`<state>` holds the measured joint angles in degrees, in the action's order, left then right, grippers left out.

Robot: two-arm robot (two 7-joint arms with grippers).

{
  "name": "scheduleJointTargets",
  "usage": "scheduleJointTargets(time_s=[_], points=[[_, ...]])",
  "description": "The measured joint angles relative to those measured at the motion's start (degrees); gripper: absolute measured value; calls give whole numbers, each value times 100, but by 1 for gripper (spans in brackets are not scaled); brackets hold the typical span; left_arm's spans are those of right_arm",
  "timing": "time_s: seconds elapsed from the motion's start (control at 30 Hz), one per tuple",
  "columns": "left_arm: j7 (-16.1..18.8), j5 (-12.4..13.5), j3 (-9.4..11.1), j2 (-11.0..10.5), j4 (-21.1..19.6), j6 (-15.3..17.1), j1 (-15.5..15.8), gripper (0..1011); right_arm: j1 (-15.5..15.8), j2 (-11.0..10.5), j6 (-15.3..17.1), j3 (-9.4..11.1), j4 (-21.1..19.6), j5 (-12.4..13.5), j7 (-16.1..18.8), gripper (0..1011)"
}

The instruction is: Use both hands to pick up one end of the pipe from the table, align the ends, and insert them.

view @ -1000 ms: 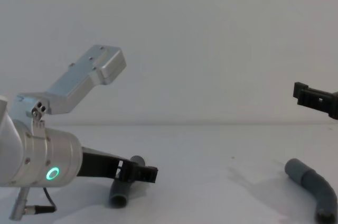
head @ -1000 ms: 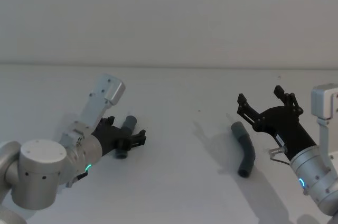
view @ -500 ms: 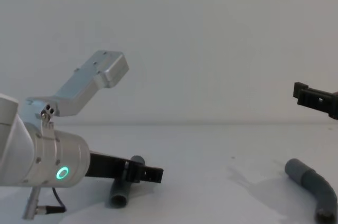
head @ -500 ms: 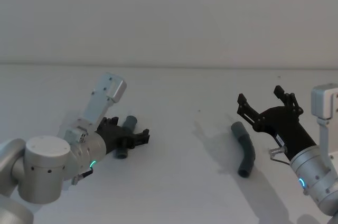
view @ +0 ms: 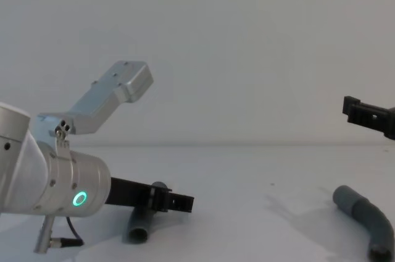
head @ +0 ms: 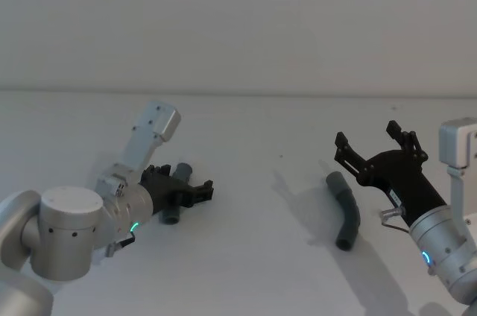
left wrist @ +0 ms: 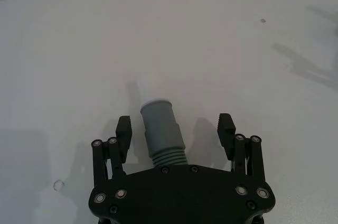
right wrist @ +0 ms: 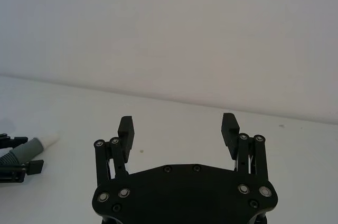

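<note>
This looks like a robotics lab or test cell. A plain matte white surface (head: pixel 253 271) runs back to a plain pale wall (head: pixel 238 18), and the two meet in one straight line. Two robot arms reach in over the surface, the left arm (head: pixel 63 238) and the right arm (head: pixel 447 245), each with a silver cylindrical wrist. A green ring (view: pixel 79 198) glows on the left wrist, and a silver bracket (view: pixel 114 92) stands up off it. A bent grey pipe (head: pixel 345 212) lies on the white near the right arm.
</note>
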<state>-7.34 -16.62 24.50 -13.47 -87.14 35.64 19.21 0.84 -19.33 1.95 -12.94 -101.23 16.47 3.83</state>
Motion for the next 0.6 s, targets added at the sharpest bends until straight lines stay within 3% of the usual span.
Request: scheduleJointTargets(time_s=[0.23, 0.6], points=[[-11, 1, -7, 24, 33, 23, 23, 866, 0, 0, 0, 0, 0, 0, 0, 1003], [-19, 3, -14, 46, 59, 42, 44, 504, 0, 0, 0, 0, 0, 0, 0, 1003]])
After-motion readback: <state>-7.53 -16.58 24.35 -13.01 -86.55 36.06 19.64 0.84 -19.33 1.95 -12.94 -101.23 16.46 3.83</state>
